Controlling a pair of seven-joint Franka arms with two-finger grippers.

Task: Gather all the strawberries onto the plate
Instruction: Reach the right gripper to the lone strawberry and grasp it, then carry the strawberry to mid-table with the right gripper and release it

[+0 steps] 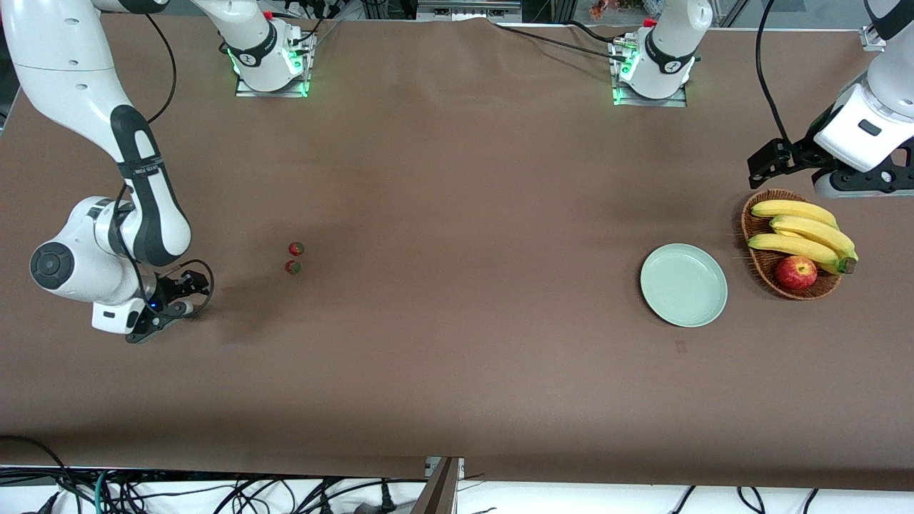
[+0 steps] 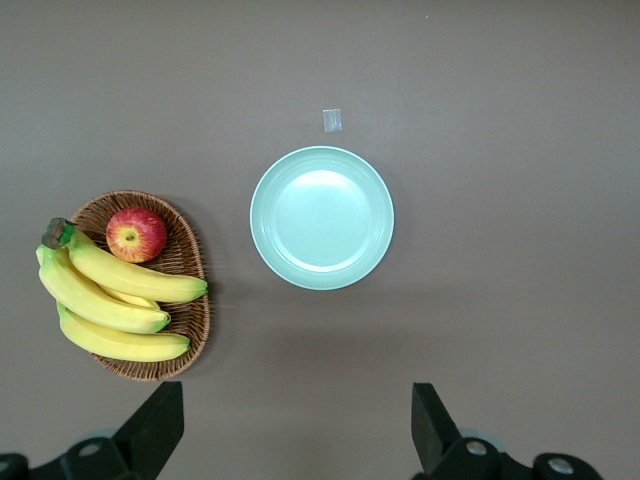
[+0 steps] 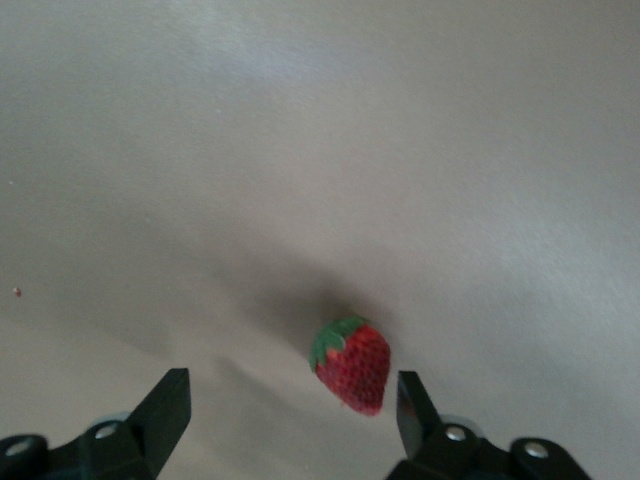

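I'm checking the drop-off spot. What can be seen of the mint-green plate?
The round, shallow, pale mint-green plate looks smooth and glossy, with a low raised rim. It lies flat and empty on the brown table, beside the brown wicker basket, apart from it. The open left end effector hovers above; nothing touches the plate.

The right gripper hangs low over the table at its own arm's end, fingers spread wide. The left gripper, also spread, waits above the table's opposite end.
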